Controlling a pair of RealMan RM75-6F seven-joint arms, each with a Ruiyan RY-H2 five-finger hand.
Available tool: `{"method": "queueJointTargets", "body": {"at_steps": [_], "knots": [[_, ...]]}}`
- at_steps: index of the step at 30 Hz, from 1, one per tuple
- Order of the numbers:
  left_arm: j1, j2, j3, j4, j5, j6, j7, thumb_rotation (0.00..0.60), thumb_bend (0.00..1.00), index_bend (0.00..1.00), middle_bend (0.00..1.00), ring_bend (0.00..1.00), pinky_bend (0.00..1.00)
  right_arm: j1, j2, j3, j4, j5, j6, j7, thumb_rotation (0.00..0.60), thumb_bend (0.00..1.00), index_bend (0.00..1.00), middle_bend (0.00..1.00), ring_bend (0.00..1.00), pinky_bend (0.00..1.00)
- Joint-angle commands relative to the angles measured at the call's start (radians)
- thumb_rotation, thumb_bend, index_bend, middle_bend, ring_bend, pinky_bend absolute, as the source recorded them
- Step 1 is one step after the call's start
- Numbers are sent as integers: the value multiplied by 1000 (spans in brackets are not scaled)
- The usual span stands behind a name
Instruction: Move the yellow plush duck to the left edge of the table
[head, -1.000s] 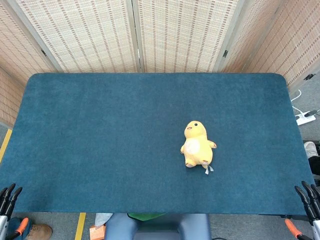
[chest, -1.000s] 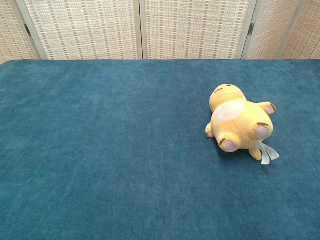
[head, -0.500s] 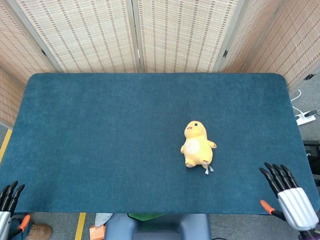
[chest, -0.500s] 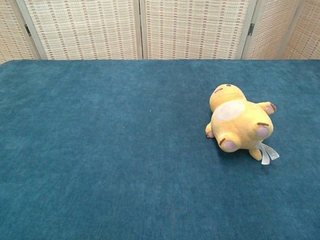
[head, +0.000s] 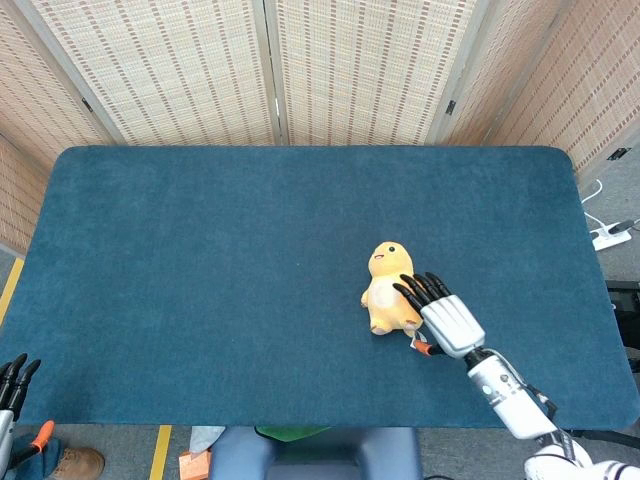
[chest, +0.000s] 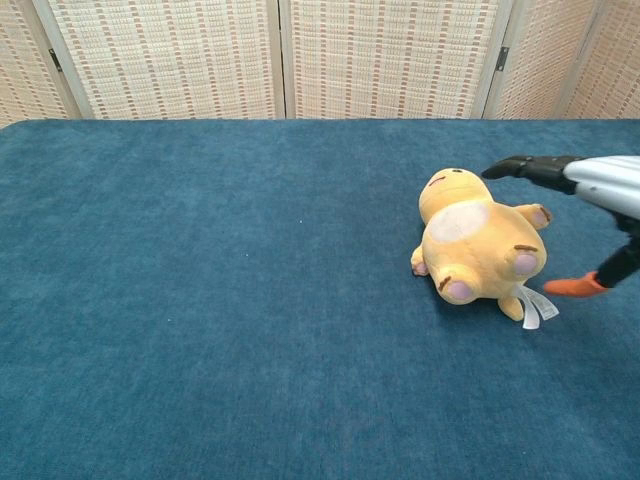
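Note:
The yellow plush duck (head: 386, 291) lies on its back right of the table's middle, head toward the far side, white belly up; in the chest view the duck (chest: 470, 243) shows its feet and a white tag. My right hand (head: 440, 313) hovers over the duck's right side, fingers spread and stretched forward, holding nothing. From the chest the right hand (chest: 590, 190) comes in at the right edge, its dark fingertips above the duck's wing. My left hand (head: 10, 385) hangs off the table's near left corner, fingers apart.
The blue felt table (head: 200, 260) stretches bare to the left of the duck. Woven folding screens (head: 350, 70) stand behind the far edge. A power strip (head: 610, 237) lies on the floor at the right.
My right hand has swept from the near right corner up and left across the table to just over the duck. The duck has not moved. The left hand has sunk slightly.

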Motion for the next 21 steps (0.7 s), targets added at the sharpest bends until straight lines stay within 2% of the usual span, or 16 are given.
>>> {"method": "queueJointTargets", "body": {"at_steps": [1, 6, 8, 10, 11, 12, 13, 14, 15, 17, 21], "knots": [[-3, 5, -1, -3, -5, -5, -8, 600, 330, 0, 0, 29, 148, 63, -81, 26, 62, 97, -88, -56, 600, 163, 0, 0, 0, 0], [-3, 8, -3, 6, -10, 0, -30, 600, 330, 0, 0, 29, 148, 92, -105, 13, 72, 182, -124, -118, 600, 170, 0, 0, 0, 0], [-4, 10, -1, 5, -10, -3, -34, 600, 330, 0, 0, 29, 148, 98, -110, 8, 75, 202, -125, -141, 600, 205, 0, 0, 0, 0], [-4, 11, -1, 4, -10, -3, -34, 600, 330, 0, 0, 29, 149, 99, -112, 7, 75, 209, -123, -148, 600, 234, 4, 29, 9, 49], [-4, 11, 0, 4, -10, -4, -35, 600, 331, 0, 0, 29, 149, 100, -116, 7, 78, 214, -116, -159, 600, 279, 72, 138, 80, 173], [-4, 12, 0, 4, -9, -4, -36, 600, 331, 0, 0, 29, 149, 100, -124, 6, 86, 214, -98, -176, 600, 351, 210, 311, 206, 362], [-4, 12, 2, 4, -7, -3, -35, 600, 331, 0, 0, 29, 149, 97, -144, 9, 102, 215, -63, -196, 600, 407, 322, 439, 305, 505], [-3, 13, 3, 4, -1, 3, -37, 600, 330, 0, 0, 29, 149, 92, -174, 17, 125, 204, -10, -214, 600, 501, 522, 618, 470, 687], [-2, 13, 6, 5, 4, 8, -39, 600, 330, 0, 0, 29, 149, 90, -212, 18, 161, 149, 64, -234, 600, 546, 591, 666, 523, 743], [0, 13, 7, 9, 6, 11, -44, 600, 330, 0, 0, 29, 148, 89, -267, 4, 216, 66, 149, -185, 600, 643, 710, 749, 619, 843], [0, 15, 7, 10, 5, 13, -55, 600, 330, 0, 0, 29, 148, 108, -309, -14, 258, -54, 241, -80, 600, 701, 792, 801, 672, 903]]}}
